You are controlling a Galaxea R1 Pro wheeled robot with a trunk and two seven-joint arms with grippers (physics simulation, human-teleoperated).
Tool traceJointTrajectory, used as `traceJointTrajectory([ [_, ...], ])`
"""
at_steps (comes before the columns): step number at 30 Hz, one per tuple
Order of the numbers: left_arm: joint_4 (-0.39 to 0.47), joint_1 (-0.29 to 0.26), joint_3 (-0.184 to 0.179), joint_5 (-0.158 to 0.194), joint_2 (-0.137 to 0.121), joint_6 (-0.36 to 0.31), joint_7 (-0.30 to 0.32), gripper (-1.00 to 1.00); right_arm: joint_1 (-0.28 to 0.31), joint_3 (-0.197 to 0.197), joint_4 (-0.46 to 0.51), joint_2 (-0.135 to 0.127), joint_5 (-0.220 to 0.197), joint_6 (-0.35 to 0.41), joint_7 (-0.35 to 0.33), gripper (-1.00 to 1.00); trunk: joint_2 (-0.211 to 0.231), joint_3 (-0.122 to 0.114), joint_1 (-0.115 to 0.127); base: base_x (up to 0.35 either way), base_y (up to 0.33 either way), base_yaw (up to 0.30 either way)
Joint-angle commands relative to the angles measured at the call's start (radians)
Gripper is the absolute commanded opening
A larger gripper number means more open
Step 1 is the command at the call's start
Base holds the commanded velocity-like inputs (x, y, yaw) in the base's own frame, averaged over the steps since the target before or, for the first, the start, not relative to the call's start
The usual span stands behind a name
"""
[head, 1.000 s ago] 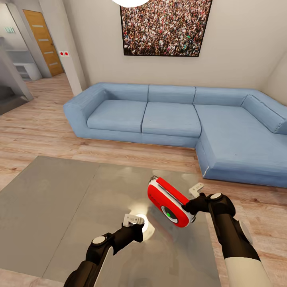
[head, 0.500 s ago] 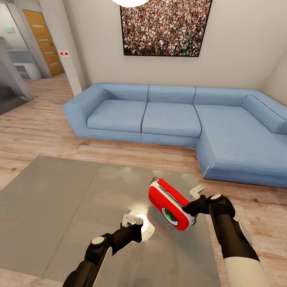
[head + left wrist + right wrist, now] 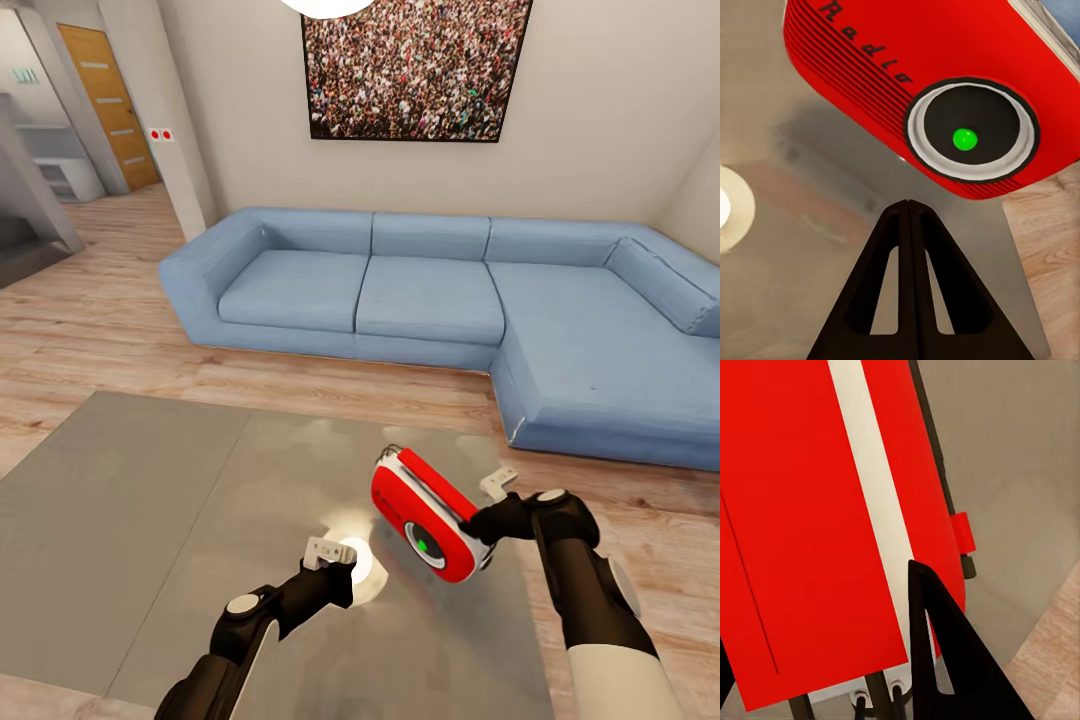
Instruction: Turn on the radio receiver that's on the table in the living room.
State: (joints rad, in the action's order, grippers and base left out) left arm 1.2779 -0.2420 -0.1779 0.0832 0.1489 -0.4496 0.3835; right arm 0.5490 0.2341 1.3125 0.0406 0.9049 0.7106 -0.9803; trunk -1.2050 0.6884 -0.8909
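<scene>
Stretching across the living room's wood floor, the table (image 3: pixel 150 520) has the radio receiver (image 3: pixel 425 515) tilted in the air above its right part. The right gripper (image 3: pixel 478 528), arm bent inward, clamps its end; the left gripper (image 3: pixel 335 562), jaws pressed together, points at its dial (image 3: pixel 971 133).

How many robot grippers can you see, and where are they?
2. The right gripper holds the red radio tilted above the table. The left gripper is shut, over the table just left of the radio.
</scene>
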Motion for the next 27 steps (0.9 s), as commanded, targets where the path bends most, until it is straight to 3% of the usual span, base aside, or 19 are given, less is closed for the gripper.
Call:
traceJointTrajectory([
  [1, 0.000, 0.000, -0.001, 0.000, 0.000, 0.000, 0.000, -1.00, 0.000, 0.005, 0.001, 0.000, -0.005, 0.001, -0.006, -1.00, 0.000, 0.000, 0.000, 0.000, 0.000, 0.000],
  [17, 0.000, 0.000, 0.004, 0.008, -0.003, 0.000, 0.007, -1.00, 0.000, 0.014, -0.040, 0.002, -0.007, -0.017, 0.012, -1.00, 0.000, 0.000, 0.000, 0.000, 0.000, 0.000],
  [22, 0.000, 0.000, 0.005, 0.009, -0.003, 0.001, 0.008, -1.00, 0.000, 0.022, -0.159, 0.006, -0.008, -0.091, 0.098, -1.00, 0.000, 0.000, 0.000, 0.000, 0.000, 0.000],
  [27, 0.000, 0.000, 0.006, 0.009, -0.003, 0.001, 0.010, -1.00, 0.000, 0.046, -0.189, 0.006, -0.009, -0.126, 0.127, -1.00, 0.000, 0.000, 0.000, 0.000, 0.000, 0.000],
])
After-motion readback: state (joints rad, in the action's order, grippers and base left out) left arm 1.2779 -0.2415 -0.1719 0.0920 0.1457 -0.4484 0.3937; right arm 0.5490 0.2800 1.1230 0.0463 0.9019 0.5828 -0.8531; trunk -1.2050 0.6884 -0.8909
